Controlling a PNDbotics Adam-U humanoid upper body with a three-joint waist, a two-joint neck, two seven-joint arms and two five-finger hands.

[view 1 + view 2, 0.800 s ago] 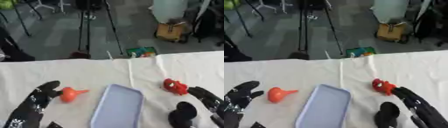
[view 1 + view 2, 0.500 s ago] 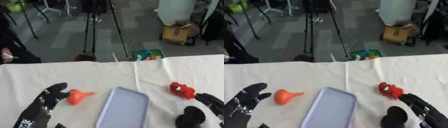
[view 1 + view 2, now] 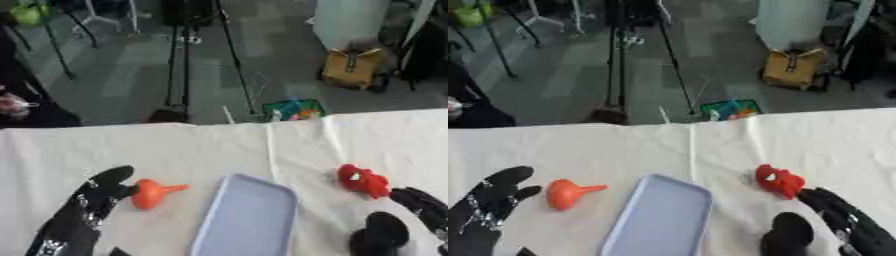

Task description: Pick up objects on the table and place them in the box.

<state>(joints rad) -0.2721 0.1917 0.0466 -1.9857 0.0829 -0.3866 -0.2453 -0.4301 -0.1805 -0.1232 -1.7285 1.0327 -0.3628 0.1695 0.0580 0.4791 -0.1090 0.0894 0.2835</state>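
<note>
An orange funnel-shaped object (image 3: 151, 193) lies on the white tablecloth at the left. My left hand (image 3: 86, 211) rests open just left of it, fingertips at its bulb. A pale blue shallow box (image 3: 246, 217) lies in the middle, with nothing in it. A red lumpy object (image 3: 363, 180) sits to the right of the box. My right hand (image 3: 846, 223) is open just right of the red object, its fingers (image 3: 820, 198) reaching toward it and its thumb (image 3: 787, 234) spread to the left.
The table's far edge (image 3: 219, 125) runs across the middle of the view. Beyond it on the floor stand a tripod (image 3: 185, 55), a yellow box (image 3: 350, 67) and a green basket of items (image 3: 293, 108). A fold in the cloth (image 3: 271, 145) runs toward the box.
The view has hardly changed. My left hand has stayed still by the orange object, and my right hand has stayed still by the red one.
</note>
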